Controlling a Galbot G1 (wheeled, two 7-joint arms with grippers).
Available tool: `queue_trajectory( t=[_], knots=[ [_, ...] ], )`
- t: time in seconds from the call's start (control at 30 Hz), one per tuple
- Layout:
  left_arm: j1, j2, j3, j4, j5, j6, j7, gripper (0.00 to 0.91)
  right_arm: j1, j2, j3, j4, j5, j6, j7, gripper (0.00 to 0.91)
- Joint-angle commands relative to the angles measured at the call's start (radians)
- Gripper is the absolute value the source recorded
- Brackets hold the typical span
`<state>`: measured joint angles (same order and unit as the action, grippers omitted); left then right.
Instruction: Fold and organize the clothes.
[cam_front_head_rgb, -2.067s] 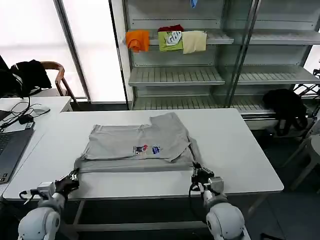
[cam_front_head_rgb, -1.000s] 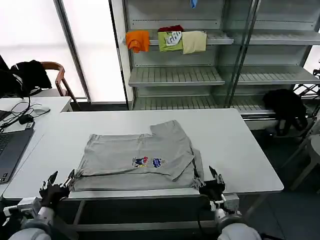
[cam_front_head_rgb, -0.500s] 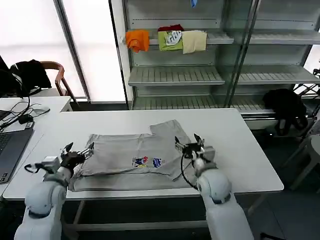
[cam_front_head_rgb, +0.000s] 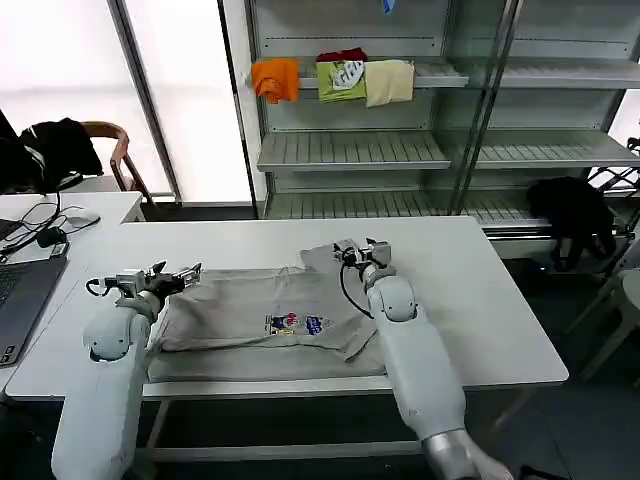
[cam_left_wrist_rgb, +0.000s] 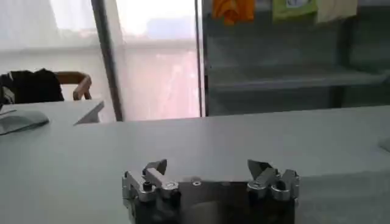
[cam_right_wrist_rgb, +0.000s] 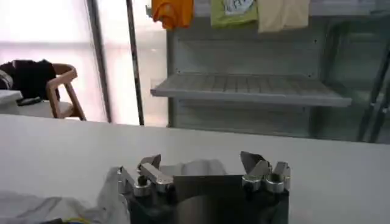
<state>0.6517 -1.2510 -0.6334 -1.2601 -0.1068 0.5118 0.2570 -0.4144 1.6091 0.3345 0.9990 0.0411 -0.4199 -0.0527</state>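
A light grey T-shirt (cam_front_head_rgb: 250, 300) with a small multicoloured chest print (cam_front_head_rgb: 297, 323) lies partly folded on the white table (cam_front_head_rgb: 470, 290), its hem near the front edge. My left gripper (cam_front_head_rgb: 175, 275) hovers open at the shirt's far left corner. At the far right flap, my right gripper (cam_front_head_rgb: 355, 248) is also open. In the left wrist view the left gripper (cam_left_wrist_rgb: 207, 167) holds nothing over bare table. In the right wrist view the right gripper (cam_right_wrist_rgb: 201, 163) has grey cloth (cam_right_wrist_rgb: 109, 189) just beyond and beside its fingers.
A laptop (cam_front_head_rgb: 20, 300) and cables sit on the adjoining desk at the left. Behind the table stand metal shelves (cam_front_head_rgb: 350, 150) with orange, green and cream garments (cam_front_head_rgb: 330, 80). A chair with a black garment (cam_front_head_rgb: 60, 150) is far left; another black garment (cam_front_head_rgb: 570, 215) is at right.
The shirt was drawn toward the table's front edge and let go. Both grippers, open, then travelled from the front hem corners up to the shirt's far corners.
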Motion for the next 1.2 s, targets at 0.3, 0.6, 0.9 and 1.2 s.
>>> queue_trajectory(
  t=[0.3,0.6,0.9,1.2],
  knots=[
    [-0.085,0.016,0.015,0.151,0.031,-0.003,0.041,0.907,0.095,0.049,0.021,-0.235,0.011,0.041,-0.018,0.907],
    [-0.093,0.023,0.015,0.187,0.036,-0.002,0.041,0.907,0.086,0.049,0.003,-0.222,0.008,0.016,-0.017,0.645],
    [-0.067,0.023,0.018,0.161,0.035,-0.001,0.064,0.010,0.045,0.049,-0.002,-0.160,-0.004,-0.024,-0.033,0.000],
    [-0.044,0.025,0.015,0.136,0.036,0.012,0.102,0.010,0.015,0.049,0.000,-0.097,0.005,-0.007,-0.032,0.000]
  ],
)
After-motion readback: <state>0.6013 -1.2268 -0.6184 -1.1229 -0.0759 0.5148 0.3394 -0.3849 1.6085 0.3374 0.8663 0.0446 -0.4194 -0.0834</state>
